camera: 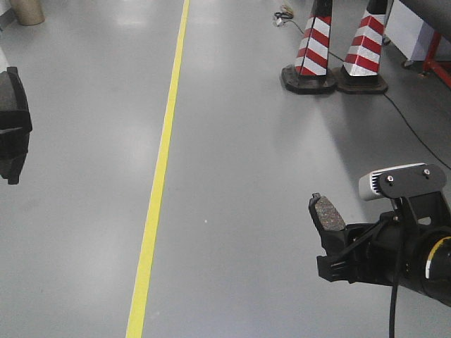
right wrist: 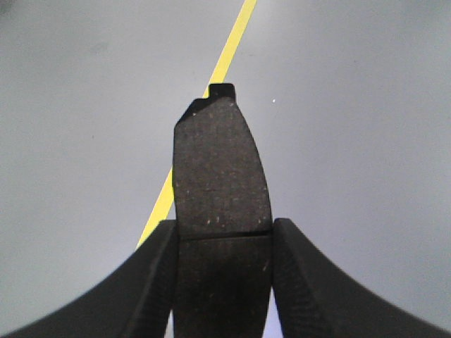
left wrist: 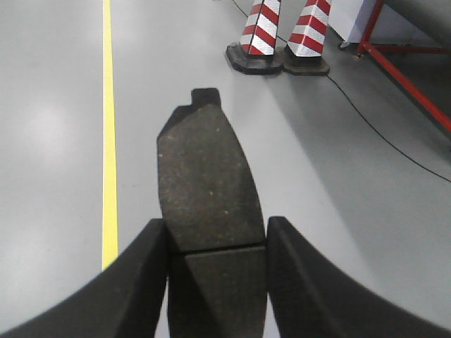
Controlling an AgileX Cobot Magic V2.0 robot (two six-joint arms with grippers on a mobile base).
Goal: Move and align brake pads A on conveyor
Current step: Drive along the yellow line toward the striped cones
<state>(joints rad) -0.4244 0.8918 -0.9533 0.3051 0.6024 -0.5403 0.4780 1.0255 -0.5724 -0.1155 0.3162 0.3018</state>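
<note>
My left gripper (left wrist: 217, 243) is shut on a brake pad (left wrist: 208, 186), gritty grey-brown face up, sticking out forward between the fingers. It shows at the left edge of the front view (camera: 13, 105), held in the air above the floor. My right gripper (right wrist: 222, 239) is shut on a second brake pad (right wrist: 220, 176), groove level with the fingertips. In the front view that pad (camera: 328, 213) stands up from the right gripper (camera: 338, 246) at lower right. The conveyor is out of view.
Grey floor (camera: 246, 176) with a yellow line (camera: 163, 151) running front to back. Two red-and-white cones (camera: 310, 49) stand at the back right, with a black cable (camera: 394, 105) and a red frame (left wrist: 409, 70) near them.
</note>
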